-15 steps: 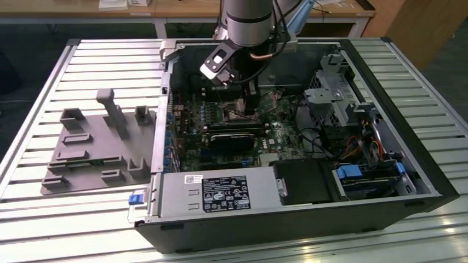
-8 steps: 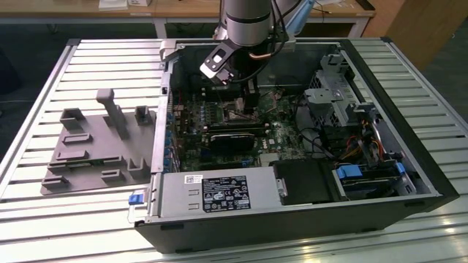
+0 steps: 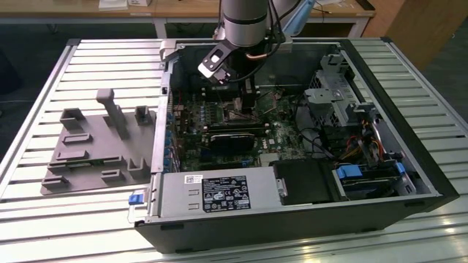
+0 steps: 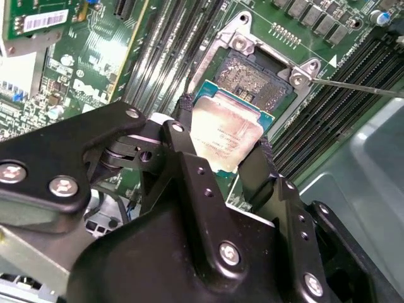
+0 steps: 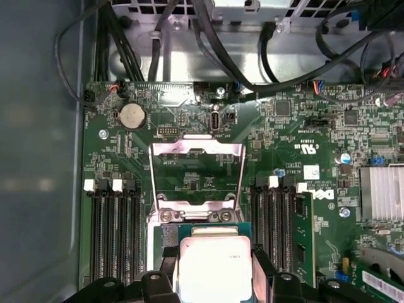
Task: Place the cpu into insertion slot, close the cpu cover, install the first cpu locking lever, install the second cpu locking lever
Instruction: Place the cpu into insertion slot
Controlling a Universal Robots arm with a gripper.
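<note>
— Where's the cpu (image 4: 222,140)?
— Your hand (image 4: 226,128) is clamped on its two edges, and it sits just over the insertion slot (image 4: 254,77), unseated.
— And the hand?
— Exterior view: inside the case (image 3: 430,176), twelve o'clock from the power supply (image 3: 219,194).

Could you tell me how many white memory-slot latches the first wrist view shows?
4 white latches: two on one side of the open cpu cover, two on the other; others may be hidden.
</note>
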